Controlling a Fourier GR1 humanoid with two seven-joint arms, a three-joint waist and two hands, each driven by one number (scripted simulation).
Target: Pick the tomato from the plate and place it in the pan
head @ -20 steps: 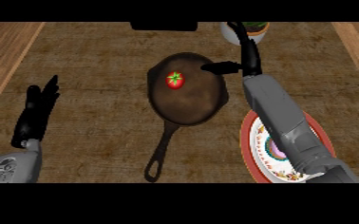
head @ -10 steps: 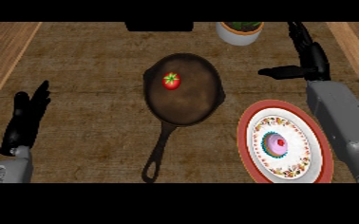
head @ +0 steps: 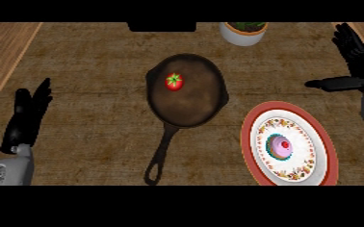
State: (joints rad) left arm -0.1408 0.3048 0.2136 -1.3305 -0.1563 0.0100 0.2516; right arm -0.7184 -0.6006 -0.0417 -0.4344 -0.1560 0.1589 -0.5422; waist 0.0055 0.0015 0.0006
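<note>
The small red tomato [head: 174, 81] lay in the dark cast-iron pan [head: 195, 106] — placing looked finished; both the right hand [head: 348, 60] and left hand [head: 28, 115] were open, empty — nothing called for but rest.

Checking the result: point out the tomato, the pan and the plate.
tomato [head: 174, 81], head view, on its red body.
pan [head: 199, 103], head view, on its bare dark base.
plate [head: 248, 133], head view, on its red left rim.
</note>
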